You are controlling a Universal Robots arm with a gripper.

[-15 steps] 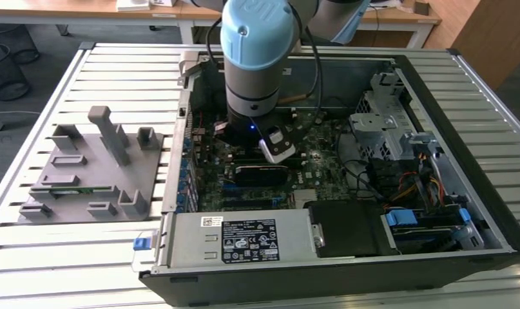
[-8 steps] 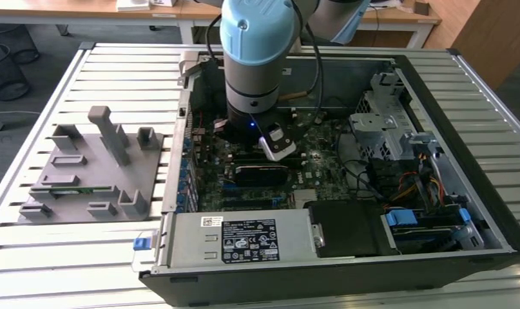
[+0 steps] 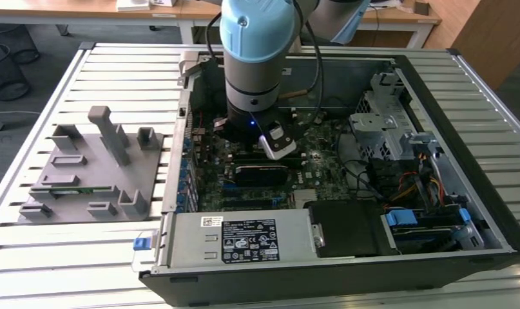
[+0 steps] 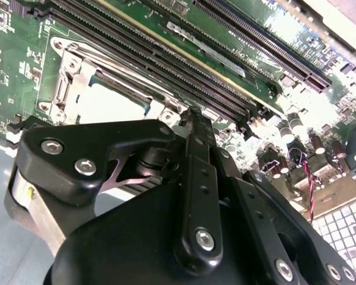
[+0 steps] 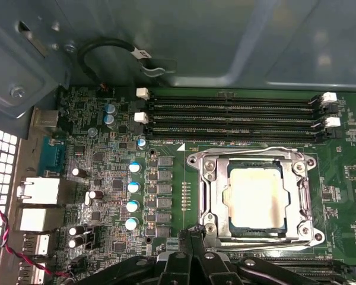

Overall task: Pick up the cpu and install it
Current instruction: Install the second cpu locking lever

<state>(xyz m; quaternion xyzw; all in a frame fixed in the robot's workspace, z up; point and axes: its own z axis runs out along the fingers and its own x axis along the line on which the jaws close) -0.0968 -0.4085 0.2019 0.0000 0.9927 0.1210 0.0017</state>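
First wrist view: one cpu [image 5: 253,198] in one socket [image 5: 209,196], four memory slots [image 5: 231,119] above it.

The cpu [image 5: 253,196], a flat square chip with a pale silver top, is seated level inside the metal-framed socket [image 5: 207,196] on the green motherboard [image 5: 107,196], beside the memory slots [image 5: 231,119].

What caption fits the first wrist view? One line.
Gripper poised beside the motherboard socket, the cpu seated inside.
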